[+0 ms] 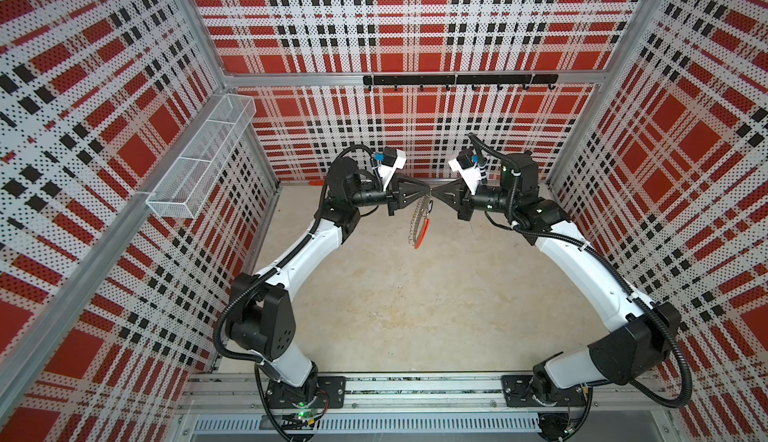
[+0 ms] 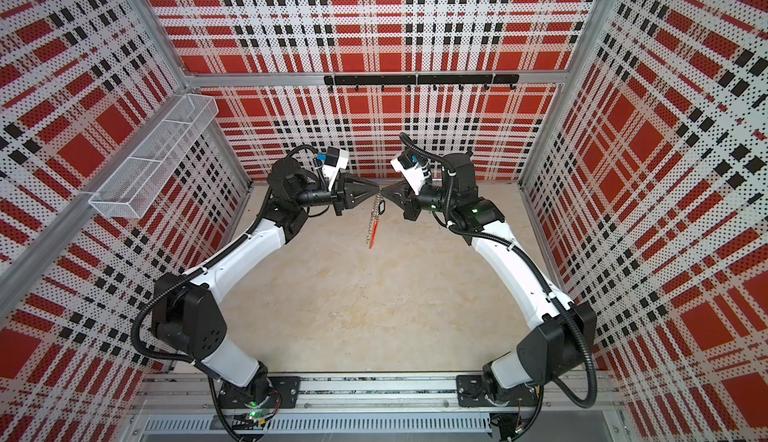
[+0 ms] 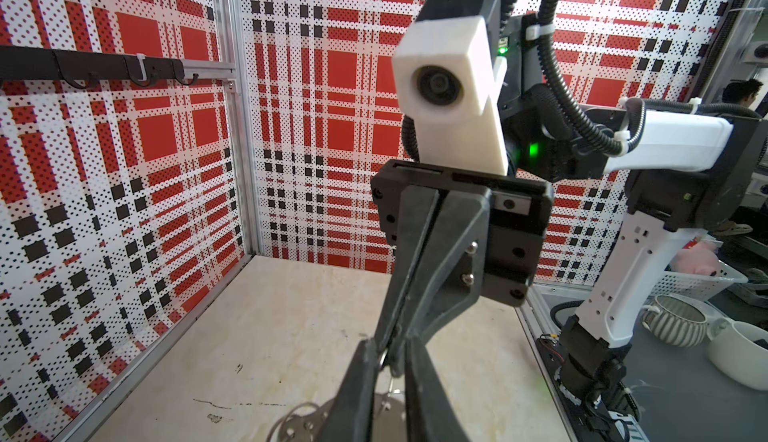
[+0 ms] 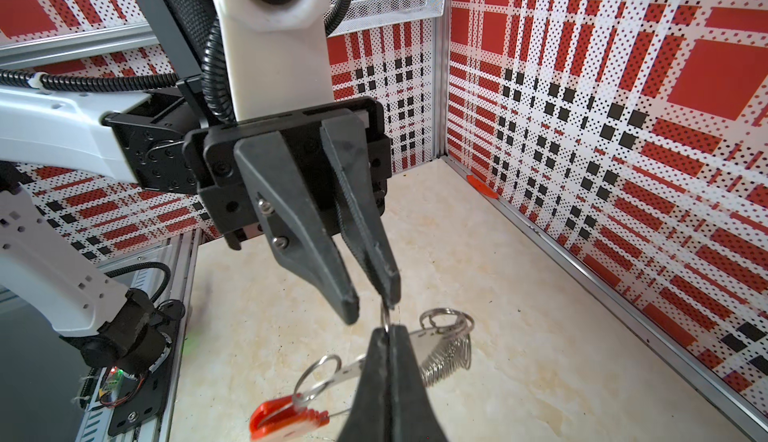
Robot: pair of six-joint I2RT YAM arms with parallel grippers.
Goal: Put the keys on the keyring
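The right gripper (image 4: 388, 332) is clamping the wire of the keyring (image 4: 446, 357). The left gripper (image 4: 371, 309) is hovering there, jaws slightly parted. The keys (image 4: 351, 370) are hanging half hidden behind the right gripper.

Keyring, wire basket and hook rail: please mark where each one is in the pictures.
keyring (image 4: 446, 357): right wrist view, on its bunch of silver split rings.
wire basket (image 1: 203, 157): in a top view, on its white mesh wall.
hook rail (image 1: 457, 79): in a top view, on the middle of the black bar.
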